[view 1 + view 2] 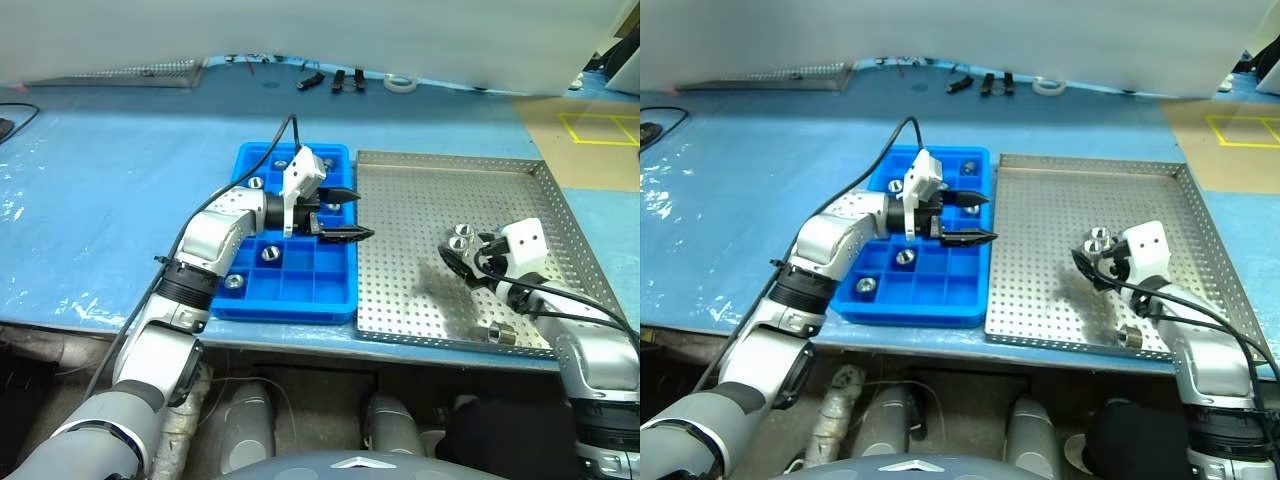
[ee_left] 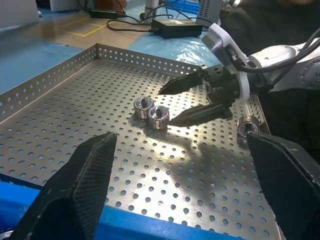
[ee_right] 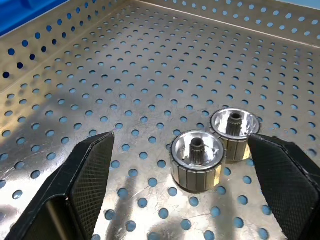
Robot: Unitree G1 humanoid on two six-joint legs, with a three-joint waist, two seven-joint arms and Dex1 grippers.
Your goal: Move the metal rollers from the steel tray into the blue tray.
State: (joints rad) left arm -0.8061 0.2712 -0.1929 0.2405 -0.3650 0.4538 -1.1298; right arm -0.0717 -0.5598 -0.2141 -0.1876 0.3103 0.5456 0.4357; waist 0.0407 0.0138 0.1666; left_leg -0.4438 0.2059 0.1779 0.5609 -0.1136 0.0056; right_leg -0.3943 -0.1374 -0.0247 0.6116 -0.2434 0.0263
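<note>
Both my pincers are released — right pincer [image 3: 180, 187] faces two metal rollers [image 3: 197, 159] standing upright, holes up, touching, mid-right on the steel tray [image 1: 420, 215]; left pincer [image 1: 350, 215] hovers over the blue tray [image 1: 300, 290].

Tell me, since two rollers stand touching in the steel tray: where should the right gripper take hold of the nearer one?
Probably across the ribbed round side of the nearer roller, coming down from above. It stands upright, hole up, and the second roller touches it on one side. So the open right gripper should set its fingers on the two free sides, clear of that contact.
</note>
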